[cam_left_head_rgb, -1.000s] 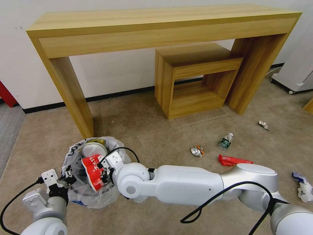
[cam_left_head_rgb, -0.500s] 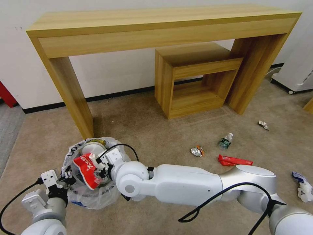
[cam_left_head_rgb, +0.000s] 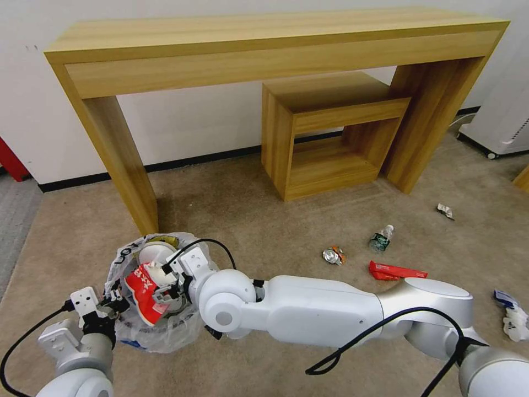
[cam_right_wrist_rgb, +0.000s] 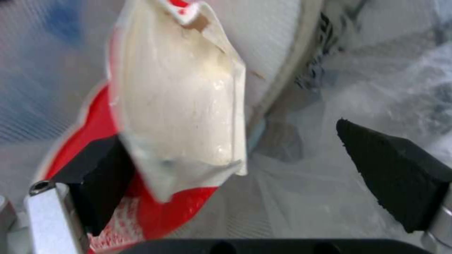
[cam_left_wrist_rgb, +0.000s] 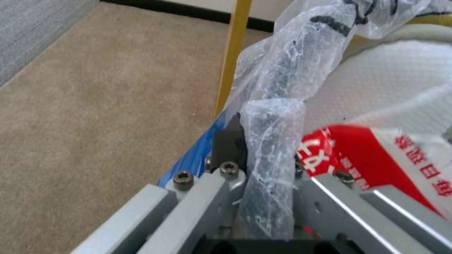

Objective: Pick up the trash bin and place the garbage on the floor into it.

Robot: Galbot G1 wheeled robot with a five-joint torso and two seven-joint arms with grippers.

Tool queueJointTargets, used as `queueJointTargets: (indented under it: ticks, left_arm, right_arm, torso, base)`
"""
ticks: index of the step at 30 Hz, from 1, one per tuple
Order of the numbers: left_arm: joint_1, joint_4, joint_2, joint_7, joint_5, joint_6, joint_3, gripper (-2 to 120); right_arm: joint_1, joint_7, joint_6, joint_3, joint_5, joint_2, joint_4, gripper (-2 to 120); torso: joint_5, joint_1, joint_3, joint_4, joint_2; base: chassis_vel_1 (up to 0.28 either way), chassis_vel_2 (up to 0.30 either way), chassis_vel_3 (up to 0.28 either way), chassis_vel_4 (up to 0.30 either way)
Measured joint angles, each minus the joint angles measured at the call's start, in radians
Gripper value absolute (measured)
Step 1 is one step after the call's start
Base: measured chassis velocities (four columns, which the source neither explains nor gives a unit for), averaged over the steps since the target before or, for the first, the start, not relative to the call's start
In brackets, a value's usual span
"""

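You are looking down at a beige short-pile carpet floor [cam_left_head_rgb: 248,220] in front of a long light-wood bench [cam_left_head_rgb: 264,44] set against a white wall, with a smaller open wooden cube stool [cam_left_head_rgb: 330,138] tucked beneath it.

Low on your left, beside the bench's left leg, is the small round trash bin lined with a crinkled translucent white plastic bag printed with dark letters [cam_left_head_rgb: 132,325]. Your left end effector [cam_left_head_rgb: 110,300] is clamped on the bin's near rim; the left wrist view shows its dark fingers [cam_left_wrist_rgb: 228,141] pinching a fold of the bag between them.

Your right arm reaches across from the right, and its right end effector [cam_left_head_rgb: 165,284] sits over the bin's mouth. In the right wrist view its black pads [cam_right_wrist_rgb: 391,173] stand wide apart. A crumpled red and white carton [cam_left_head_rgb: 142,286] lies between them, resting against one pad and clear of the other. Under it in the bin is a white slipper [cam_left_head_rgb: 153,253].

Well off to the right on the carpet lie a crushed metal can [cam_left_head_rgb: 333,255], a small green-labelled bottle [cam_left_head_rgb: 380,238], a flattened red carton [cam_left_head_rgb: 397,271], a small crumpled wrapper [cam_left_head_rgb: 445,210] and white and blue packets [cam_left_head_rgb: 512,314].
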Motion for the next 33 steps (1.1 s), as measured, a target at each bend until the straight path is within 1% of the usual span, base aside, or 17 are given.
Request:
queueJointTargets:
  ticks: [4,13,18,21,27,30,31,32,33]
  left_arm:
    - [-0.002,0.000,-0.004,0.003,0.001,-0.001,0.003,1]
    - [-0.009,0.006,-0.006,0.009,0.002,-0.003,0.006,1]
    - [-0.012,0.014,-0.005,0.010,0.003,-0.003,0.006,1]
    - [-0.013,0.024,-0.003,0.010,0.003,-0.004,0.002,1]
    - [-0.015,0.031,0.000,0.009,0.002,-0.004,-0.005,1]
    - [-0.015,0.040,0.006,0.007,-0.001,-0.004,-0.011,1]
    - [-0.015,0.040,0.006,0.007,-0.001,-0.004,-0.011,1]
    - [-0.016,0.041,0.007,0.007,-0.001,-0.004,-0.012,1]
    - [-0.016,0.044,0.008,0.006,-0.001,-0.004,-0.013,1]
  right_arm:
    - [-0.002,-0.017,0.001,-0.007,-0.035,-0.005,0.000,100]
    - [-0.003,-0.117,0.089,-0.008,-0.090,-0.013,0.004,100]
    - [-0.003,-0.140,0.125,0.003,-0.115,-0.013,0.004,100]
    - [-0.008,-0.170,0.167,0.038,-0.137,-0.015,0.012,100]
    - [-0.014,-0.184,0.203,0.087,-0.155,-0.023,0.024,100]
    - [-0.027,-0.192,0.248,0.186,-0.182,-0.047,0.032,100]
    - [-0.027,-0.192,0.248,0.186,-0.182,-0.047,0.032,100]
    - [-0.030,-0.198,0.259,0.207,-0.193,-0.054,0.033,100]
    - [-0.039,-0.211,0.277,0.253,-0.214,-0.070,0.035,100]
  torso:
    - [0.0000,0.000,0.000,0.0000,0.000]
    - [0.0000,0.000,0.000,0.0000,0.000]
    - [0.0000,0.000,0.000,0.0000,0.000]
    - [0.0000,0.000,0.000,0.0001,0.000]
    - [0.0000,0.000,0.000,0.0001,0.000]
    - [0.0000,0.000,0.000,0.0001,0.000]
    - [0.0000,0.000,0.000,0.0001,0.000]
    - [0.0000,0.000,0.000,0.0002,0.000]
    - [0.0000,0.000,0.000,0.0002,0.000]
  base:
    - [0.000,0.000,0.000,0.000]
    - [0.000,0.000,0.000,0.000]
    - [0.000,0.000,0.000,0.000]
    - [0.000,0.000,0.000,0.000]
    - [0.000,0.000,0.000,0.000]
    - [0.000,0.000,0.000,0.000]
    - [0.000,0.000,0.000,0.000]
    - [0.000,0.000,0.000,0.000]
    - [0.000,0.000,0.000,0.000]
